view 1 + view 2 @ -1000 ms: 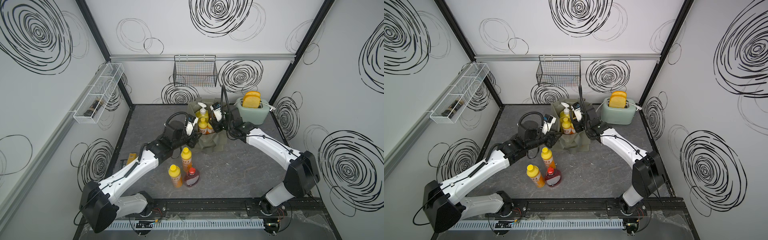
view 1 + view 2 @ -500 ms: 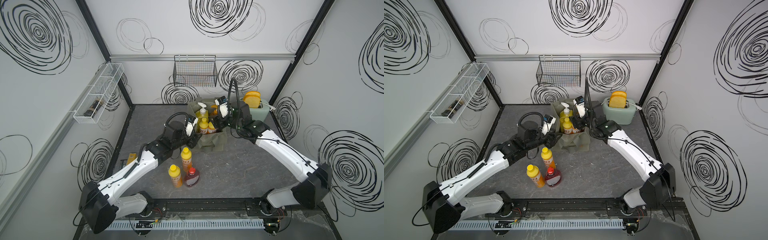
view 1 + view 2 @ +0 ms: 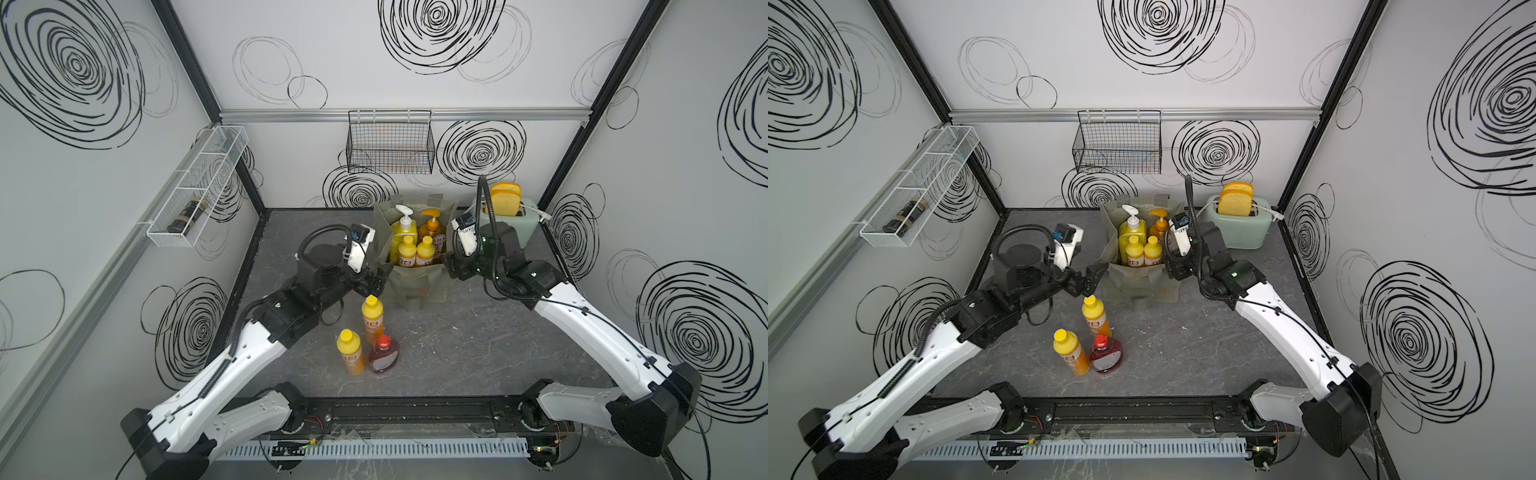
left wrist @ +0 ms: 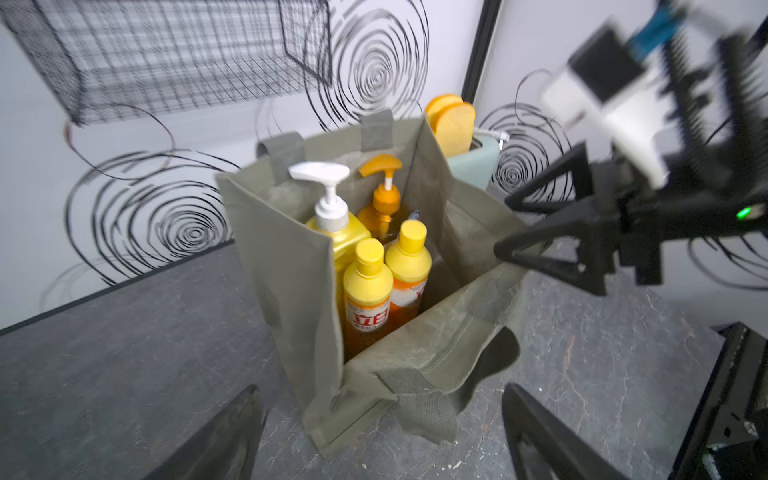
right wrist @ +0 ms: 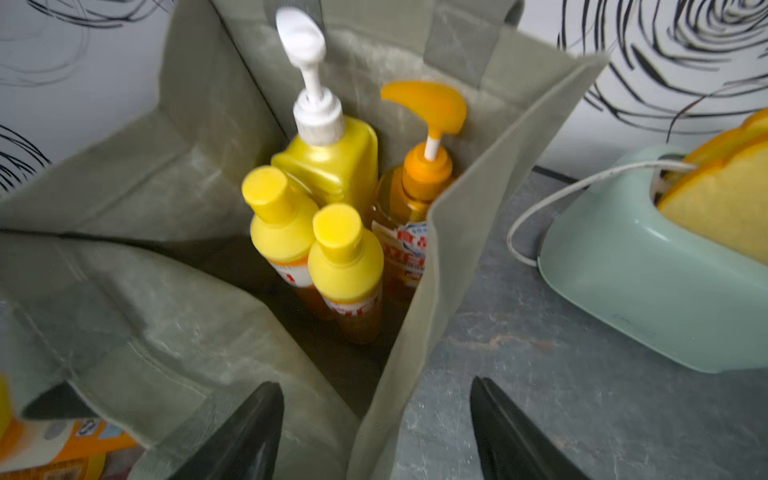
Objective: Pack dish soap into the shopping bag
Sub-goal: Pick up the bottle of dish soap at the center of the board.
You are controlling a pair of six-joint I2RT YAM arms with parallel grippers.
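Dish soap (image 3: 406, 253), seven bottles. Four upright inside shopping bag (image 3: 415, 286): yellow white-pump bottle (image 3: 404, 228), amber orange-pump bottle (image 3: 432, 227), two small yellow-capped bottles (image 4: 368, 286). Three close together on tabletop (image 3: 478, 357) before the bag: two small orange bottles (image 3: 372, 320), squat red bottle (image 3: 384, 357). Left end effector (image 3: 1090, 277): fingers apart, empty, beside bag. Right end effector (image 4: 500, 227): fingers apart, empty, at bag's opposite side.

A lab-type robot test cell is shown. The worktop (image 3: 478, 353) is boxed in by white swirl-marked panels (image 3: 291, 41) & black frame posts (image 3: 616, 70); 2 arms (image 3: 249, 357) are mounted on a front rail (image 3: 415, 417).
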